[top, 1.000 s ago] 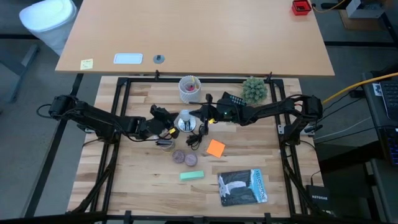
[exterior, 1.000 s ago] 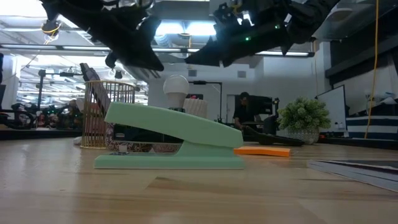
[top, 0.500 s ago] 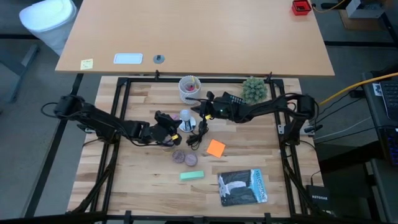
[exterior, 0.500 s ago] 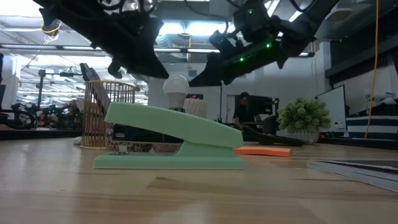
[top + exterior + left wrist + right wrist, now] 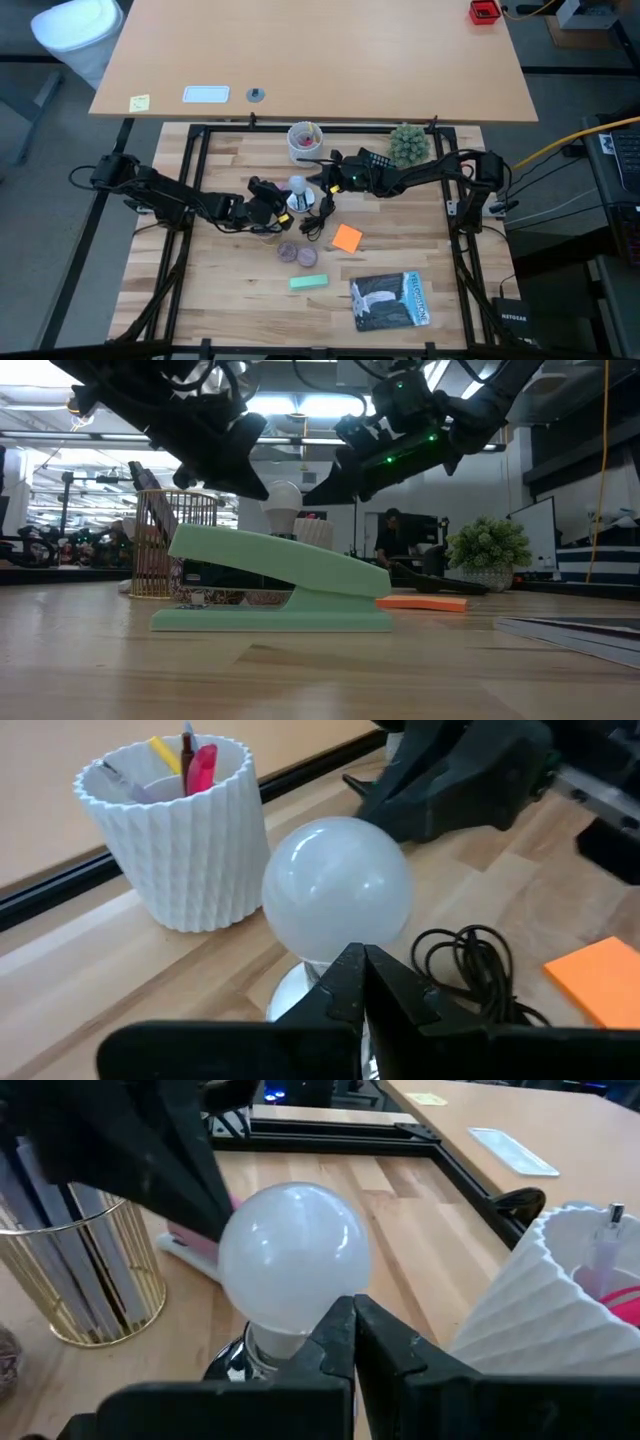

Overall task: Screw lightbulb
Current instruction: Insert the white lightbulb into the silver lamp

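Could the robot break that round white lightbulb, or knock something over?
Maybe. The lightbulb stands upright on its socket, with the shut left gripper and shut right gripper close on either side. A sideways nudge might tip or crack it. The black cord lies coiled right beside the socket, so a finger could snag it and drag the socket. The white cup of pens stands close by and could get bumped.

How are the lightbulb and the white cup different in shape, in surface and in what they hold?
The lightbulb is a smooth, round ball; the white cup is a ridged, straight-sided cylinder. The lightbulb is closed and stands on a narrow neck; the white cup is open at the top and holds pens. In the high view the lightbulb looks smaller than the white cup. Both are white and stand upright on the table.
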Robot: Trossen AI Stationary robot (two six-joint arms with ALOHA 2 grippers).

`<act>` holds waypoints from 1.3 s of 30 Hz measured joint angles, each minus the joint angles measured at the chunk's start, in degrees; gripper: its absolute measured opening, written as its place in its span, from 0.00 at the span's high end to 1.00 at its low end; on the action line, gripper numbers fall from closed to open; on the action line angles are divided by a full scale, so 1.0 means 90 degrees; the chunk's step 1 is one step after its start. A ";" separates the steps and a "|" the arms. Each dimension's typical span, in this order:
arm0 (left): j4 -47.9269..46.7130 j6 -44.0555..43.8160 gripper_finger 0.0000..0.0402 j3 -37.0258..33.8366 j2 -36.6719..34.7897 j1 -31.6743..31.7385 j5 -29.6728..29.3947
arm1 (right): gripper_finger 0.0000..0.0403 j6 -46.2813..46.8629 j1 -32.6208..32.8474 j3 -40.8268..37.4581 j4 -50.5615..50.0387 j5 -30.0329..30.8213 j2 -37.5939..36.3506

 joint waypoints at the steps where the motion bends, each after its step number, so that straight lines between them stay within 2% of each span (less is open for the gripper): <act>1: -0.0043 -0.0014 1.00 0.0000 0.0000 0.0000 -0.0052 | 0.98 0.0004 0.0000 0.0002 -0.0031 -0.0054 0.0000; 13: -0.0233 -0.0093 1.00 -0.0017 0.0000 0.0017 -0.0502 | 0.98 0.0200 0.0146 0.0002 -0.0128 -0.0790 -0.0002; 17: -0.0208 -0.0224 1.00 0.0000 0.0002 0.0081 -0.0442 | 0.98 0.0191 0.0295 0.0002 -0.0132 -0.1108 0.0021; 24: -0.0253 -0.0199 1.00 0.0000 0.0005 0.0092 -0.0463 | 0.98 0.0161 0.0393 0.0002 -0.0066 -0.0748 0.0022; 32: -0.0279 -0.0106 1.00 0.0000 -0.0009 0.0083 -0.0482 | 0.98 0.0108 0.0389 0.0002 -0.0016 -0.0658 -0.0045; 39: -0.0290 0.0010 1.00 0.0000 -0.0514 -0.0040 -0.0516 | 0.98 -0.0193 0.0386 0.0002 -0.0148 -0.0280 -0.0523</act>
